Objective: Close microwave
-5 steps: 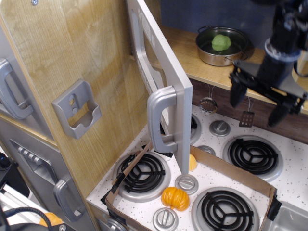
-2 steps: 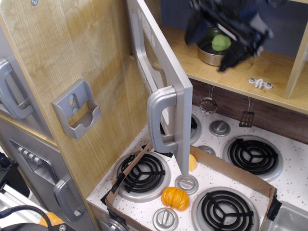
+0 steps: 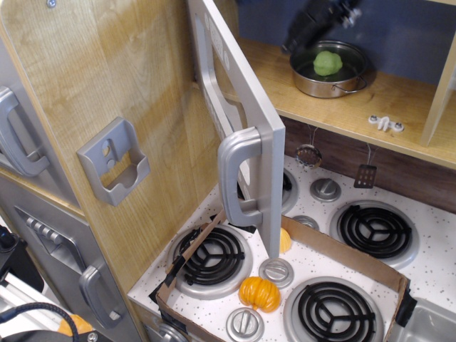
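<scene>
Blurred tool [image 3: 319, 21] hangs above the shelf, to the right of the microwave [image 3: 239, 135] door.

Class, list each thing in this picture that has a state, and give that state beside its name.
microwave door: swung open, sticking out over the stove
claw: blurred at the top edge, open or shut unclear
steel pot: uncovered, green ball inside
wall holder: empty

A green ball [image 3: 327, 62] sits in a steel pot [image 3: 350, 79] on the shelf [image 3: 388, 103].
</scene>
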### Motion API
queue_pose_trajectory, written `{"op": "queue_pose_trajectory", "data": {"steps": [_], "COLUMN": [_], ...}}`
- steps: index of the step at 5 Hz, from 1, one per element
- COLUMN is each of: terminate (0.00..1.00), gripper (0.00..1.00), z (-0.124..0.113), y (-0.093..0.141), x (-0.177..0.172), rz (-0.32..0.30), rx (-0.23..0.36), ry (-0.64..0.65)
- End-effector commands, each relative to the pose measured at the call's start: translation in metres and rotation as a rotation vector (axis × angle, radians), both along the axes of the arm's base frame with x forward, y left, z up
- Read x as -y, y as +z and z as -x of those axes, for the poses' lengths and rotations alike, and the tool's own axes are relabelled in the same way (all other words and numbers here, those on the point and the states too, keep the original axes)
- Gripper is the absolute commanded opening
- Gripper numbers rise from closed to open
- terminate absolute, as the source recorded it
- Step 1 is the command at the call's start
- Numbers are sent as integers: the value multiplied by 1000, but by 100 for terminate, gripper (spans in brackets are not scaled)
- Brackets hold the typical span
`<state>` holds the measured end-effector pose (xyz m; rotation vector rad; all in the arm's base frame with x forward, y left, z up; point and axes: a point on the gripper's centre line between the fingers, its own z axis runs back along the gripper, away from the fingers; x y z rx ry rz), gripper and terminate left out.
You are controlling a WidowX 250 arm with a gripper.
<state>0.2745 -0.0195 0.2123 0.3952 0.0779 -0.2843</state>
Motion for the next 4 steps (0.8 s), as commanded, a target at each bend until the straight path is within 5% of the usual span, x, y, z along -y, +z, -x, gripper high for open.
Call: {"op": "queue_pose_trajectory", "data": {"steps": [1, 2, 4], "terminate": [0, 0, 0], "gripper": [100, 100, 100], "z": [31, 38, 31], "y": [-3, -27, -65], "x": [-23, -33, -40], "rz": [33, 80, 187], "rx": [58, 77, 250], "ry": [32, 29, 11]}}
